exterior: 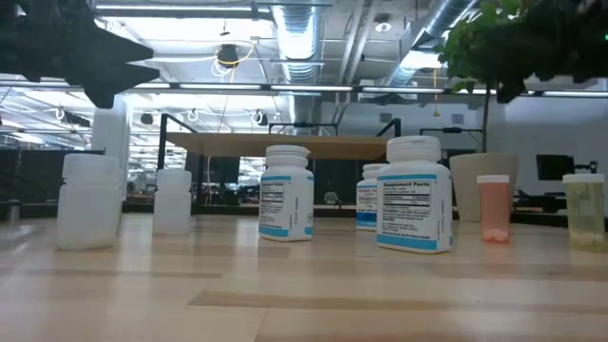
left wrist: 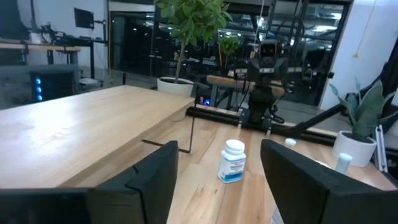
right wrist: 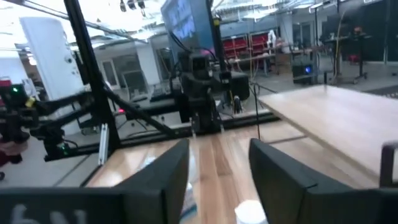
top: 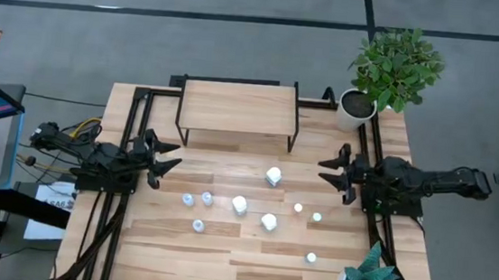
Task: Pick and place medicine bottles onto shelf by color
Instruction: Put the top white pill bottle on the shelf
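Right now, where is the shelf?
In the high view the shelf stands at the table's far edge, centred between the two arms, its top bare. The nearest bottle stands just in front of its right legs.

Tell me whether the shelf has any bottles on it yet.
Empty. In the high view the shelf top is bare wood, and every medicine bottle stands on the table in front of it.

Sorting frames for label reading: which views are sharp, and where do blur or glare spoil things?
Low view: labels on the white bottles are crisp, ceiling lights glare behind. Left wrist view: one labelled bottle is fairly sharp, near fingers soft. Right wrist view: blurred throughout, bright at its upper left. High view: even light, bottles too small to read.
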### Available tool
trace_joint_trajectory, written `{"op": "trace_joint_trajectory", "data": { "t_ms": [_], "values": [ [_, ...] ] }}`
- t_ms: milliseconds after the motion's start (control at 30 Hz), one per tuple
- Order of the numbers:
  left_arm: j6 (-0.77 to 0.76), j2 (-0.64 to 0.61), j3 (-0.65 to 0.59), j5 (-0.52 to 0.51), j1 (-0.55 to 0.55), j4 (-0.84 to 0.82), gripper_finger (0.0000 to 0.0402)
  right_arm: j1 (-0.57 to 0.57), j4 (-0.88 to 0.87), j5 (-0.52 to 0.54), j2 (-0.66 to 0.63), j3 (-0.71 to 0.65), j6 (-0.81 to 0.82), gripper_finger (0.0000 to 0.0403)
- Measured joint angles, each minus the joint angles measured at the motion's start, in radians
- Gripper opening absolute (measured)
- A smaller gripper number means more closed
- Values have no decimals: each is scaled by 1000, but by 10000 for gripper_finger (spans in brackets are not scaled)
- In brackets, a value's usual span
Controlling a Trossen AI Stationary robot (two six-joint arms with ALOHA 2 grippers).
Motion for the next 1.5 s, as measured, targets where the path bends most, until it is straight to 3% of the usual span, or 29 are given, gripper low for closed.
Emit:
{"op": "trace_joint_trajectory", "data": {
  "t_ms": [133,333,433,600,700,800,1033,1233,1500],
  "values": [
    [12,0,4,0,0,3,217,0,-43,-19,4,73,-18,245],
    [41,20,57,0,0,7,215,-5,-313,-27,59,240,-7,246],
    [42,50,83,0,0,7,215,-25,-416,-5,157,312,7,240],
    [40,128,122,32,0,-22,215,-78,-616,-3,357,407,161,228],
    [29,181,140,62,0,-24,215,-98,-651,-4,492,448,204,225],
    [16,233,163,60,0,-22,214,-106,-639,-7,618,484,197,227],
    [31,300,190,60,0,-19,214,-106,-646,-8,866,667,19,251],
    [33,304,190,40,0,-17,214,-120,-801,-4,1046,856,68,267],
    [35,304,190,40,0,-17,214,-121,-830,-2,1249,946,76,271]
  ]
}}
